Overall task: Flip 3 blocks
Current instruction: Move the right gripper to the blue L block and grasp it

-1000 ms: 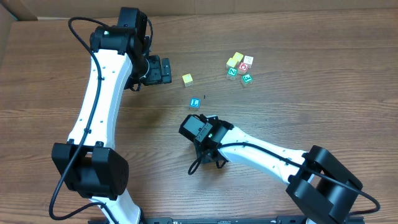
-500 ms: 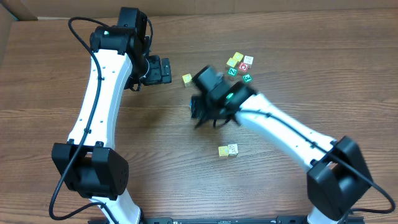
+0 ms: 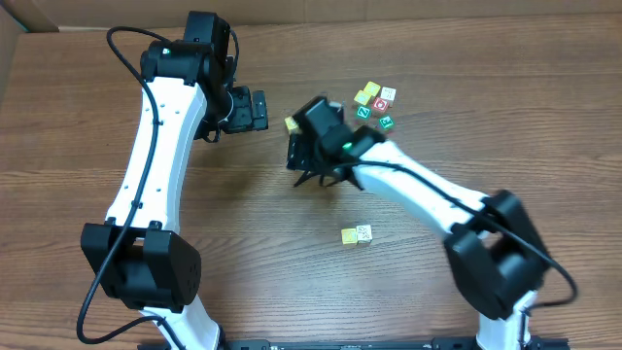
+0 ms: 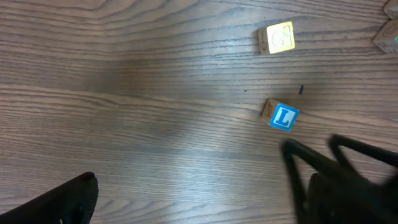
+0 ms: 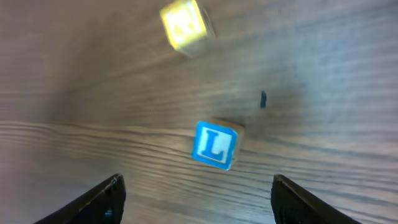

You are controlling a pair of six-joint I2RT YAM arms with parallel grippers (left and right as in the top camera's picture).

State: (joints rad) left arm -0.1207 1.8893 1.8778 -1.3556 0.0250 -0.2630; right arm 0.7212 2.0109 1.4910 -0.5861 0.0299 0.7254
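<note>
Pale yellow block (image 3: 349, 236), cream-white block (image 3: 363, 233): nearest the bases, side by side, unattended.
Blue block (image 5: 214, 144): mid-table, lying free below and ahead of the spread, empty fingers of the right gripper (image 5: 196, 186).
Handling: judged light, rigid wood, easily tumbled; pinch two opposite flat faces.
Left gripper (image 3: 259, 109): farther back, spread, empty.
Table (image 3: 253, 243): flat, hard wood-grain.
Room: tan panel (image 3: 437, 8) beyond the far edge.
</note>
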